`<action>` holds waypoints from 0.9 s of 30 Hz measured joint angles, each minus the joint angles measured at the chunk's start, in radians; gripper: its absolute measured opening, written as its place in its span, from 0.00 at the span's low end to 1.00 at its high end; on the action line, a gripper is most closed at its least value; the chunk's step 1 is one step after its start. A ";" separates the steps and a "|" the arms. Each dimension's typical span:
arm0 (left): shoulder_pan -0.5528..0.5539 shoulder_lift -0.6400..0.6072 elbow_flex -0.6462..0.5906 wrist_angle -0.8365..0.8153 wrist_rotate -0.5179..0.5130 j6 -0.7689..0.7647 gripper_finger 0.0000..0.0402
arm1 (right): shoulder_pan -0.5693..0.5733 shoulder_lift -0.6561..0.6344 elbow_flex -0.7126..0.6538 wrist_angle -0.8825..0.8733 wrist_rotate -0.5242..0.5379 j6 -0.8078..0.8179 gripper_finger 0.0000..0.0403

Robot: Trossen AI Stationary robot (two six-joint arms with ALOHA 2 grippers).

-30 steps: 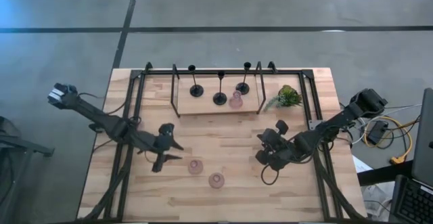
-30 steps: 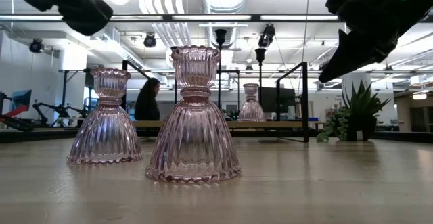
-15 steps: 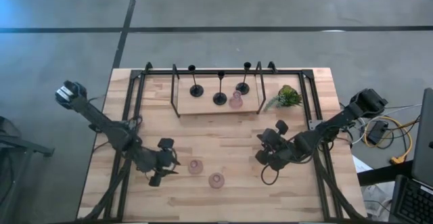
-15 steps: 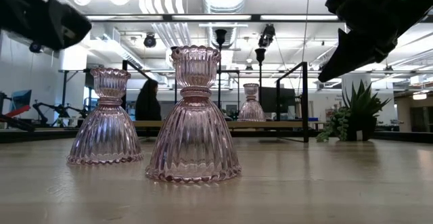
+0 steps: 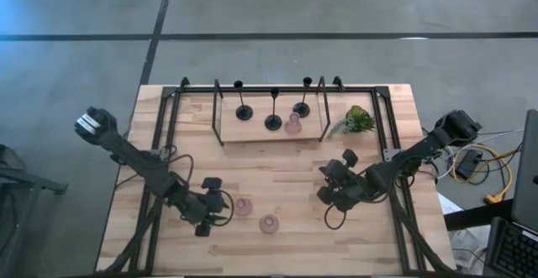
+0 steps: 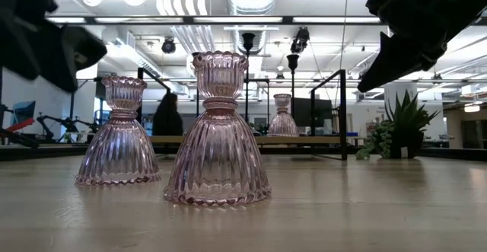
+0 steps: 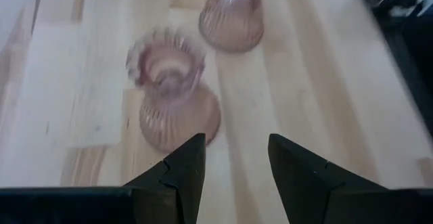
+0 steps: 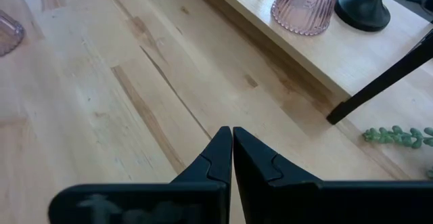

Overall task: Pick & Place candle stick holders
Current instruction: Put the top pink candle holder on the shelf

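Observation:
Two translucent pink holders stand on their flared bases on the table's near middle [image 5: 243, 207] [image 5: 268, 223]; the low view shows them as well [image 6: 118, 134] [image 6: 218, 130]. A third pink holder [image 5: 292, 125] and three black thin-stemmed holders [image 5: 244, 110] [image 5: 273, 120] [image 5: 301, 107] stand on the wooden shelf [image 5: 252, 135] at the back. My left gripper [image 5: 224, 212] is open and empty, just left of the left pink holder [image 7: 172, 95], and its fingers [image 7: 189, 166] point toward it. My right gripper [image 5: 329, 197] is shut and empty, right of centre above the table [image 8: 232, 143].
A black metal rack frame [image 5: 220, 114] surrounds the shelf. A small green plant [image 5: 357, 120] stands at the shelf's right end. Black frame rails run along the table's left [image 5: 160, 144] and right [image 5: 391, 144] sides. Bare wood [image 5: 277, 173] lies between the shelf and the two near holders.
My left gripper has gone toward the table's near edge and a little right, coming down close to the left pink holder. The holders and my right arm have kept still.

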 joint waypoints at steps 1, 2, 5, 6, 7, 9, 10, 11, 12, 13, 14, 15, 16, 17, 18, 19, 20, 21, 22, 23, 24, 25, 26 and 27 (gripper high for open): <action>0.000 -0.003 0.016 -0.006 0.001 0.001 0.41 | 0.000 0.000 0.000 0.000 0.000 0.000 0.02; 0.000 -0.007 0.037 -0.024 0.001 0.003 0.41 | 0.000 0.000 0.000 0.000 0.000 0.000 0.02; 0.000 -0.006 0.126 -0.146 0.001 0.053 0.41 | 0.000 0.000 0.000 0.000 0.000 0.000 0.02; 0.000 0.002 0.160 -0.197 0.000 0.075 0.41 | 0.000 0.000 0.000 0.000 0.000 0.000 0.02; 0.000 0.013 0.192 -0.251 -0.003 0.097 0.41 | 0.000 0.000 0.000 0.000 0.000 0.001 0.02; 0.006 0.042 0.259 -0.355 -0.017 0.143 0.41 | 0.000 0.000 0.000 0.000 0.000 0.000 0.02; 0.009 0.060 0.291 -0.396 -0.021 0.166 0.41 | 0.000 0.000 0.000 0.000 0.000 0.000 0.02; 0.014 0.079 0.324 -0.435 -0.022 0.191 0.41 | 0.000 0.000 0.000 0.000 0.001 0.001 0.02; 0.019 0.099 0.354 -0.472 -0.023 0.213 0.41 | 0.000 0.000 0.000 0.000 0.001 0.001 0.02; 0.026 0.120 0.383 -0.497 -0.024 0.233 0.41 | 0.000 0.000 0.000 0.000 0.001 0.000 0.02; 0.033 0.143 0.414 -0.521 -0.024 0.255 0.41 | 0.000 0.000 0.000 0.000 0.000 0.000 0.02; 0.040 0.164 0.442 -0.543 -0.023 0.278 0.41 | 0.000 0.000 0.000 0.000 0.001 0.001 0.02; 0.049 0.187 0.469 -0.565 -0.023 0.300 0.41 | 0.000 0.000 0.000 0.000 0.001 0.000 0.02; 0.057 0.210 0.495 -0.588 -0.023 0.321 0.41 | 0.000 0.000 0.000 0.000 0.001 0.000 0.02; 0.064 0.231 0.517 -0.606 -0.024 0.341 0.41 | 0.000 0.000 0.000 0.000 0.001 0.000 0.02; 0.070 0.253 0.536 -0.623 -0.020 0.357 0.41 | 0.000 0.000 0.000 0.000 0.001 0.000 0.02; 0.075 0.274 0.552 -0.637 -0.015 0.369 0.41 | 0.000 0.000 0.000 0.000 0.001 0.000 0.02; 0.079 0.293 0.566 -0.649 -0.008 0.378 0.41 | 0.000 0.000 0.000 -0.001 0.001 0.000 0.02; 0.082 0.308 0.575 -0.654 -0.002 0.385 0.41 | 0.000 0.000 0.000 -0.001 0.001 0.000 0.02; 0.085 0.323 0.580 -0.657 0.005 0.395 0.41 | 0.000 0.000 0.000 -0.001 0.001 0.000 0.02; 0.088 0.335 0.583 -0.658 0.007 0.402 0.41 | 0.000 0.000 0.000 -0.001 0.001 -0.003 0.02; 0.091 0.345 0.583 -0.656 0.008 0.410 0.41 | 0.000 0.000 0.000 -0.001 0.001 -0.007 0.02; 0.093 0.354 0.583 -0.655 0.008 0.415 0.41 | 0.000 0.000 0.000 -0.002 0.001 -0.012 0.02; 0.097 0.361 0.583 -0.655 0.009 0.416 0.41 | 0.000 0.000 0.000 -0.002 0.001 -0.012 0.02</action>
